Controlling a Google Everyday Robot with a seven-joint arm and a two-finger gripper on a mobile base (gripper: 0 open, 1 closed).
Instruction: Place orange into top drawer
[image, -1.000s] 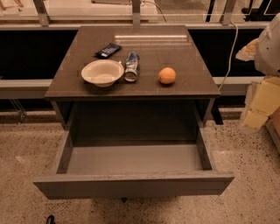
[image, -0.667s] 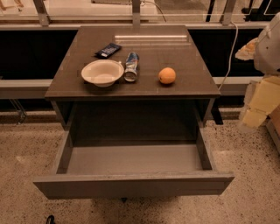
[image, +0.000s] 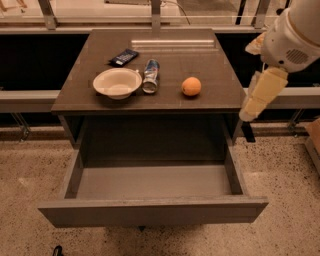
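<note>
The orange (image: 191, 86) is seen on the dark table (image: 210, 60), right of centre near the front edge, well apart from the lying can (image: 150, 76) and white bowl (image: 117, 82). A dark packet (image: 123, 57) is noted behind them. The top drawer (image: 150, 212) is pulled fully out below the tabletop, with nothing seen inside.

The gripper (image: 248, 133) is hung off the table's right side at mid-right of frame, higher than the tabletop. It is fully open, and nothing is seen held in it.

Key relation: the orange lies down and left of the gripper, across the table's right edge. A descent and a leftward reach are judged necessary before any grasp. The fruit is round, so no grasp axis is favoured. The pick is not yet started.
</note>
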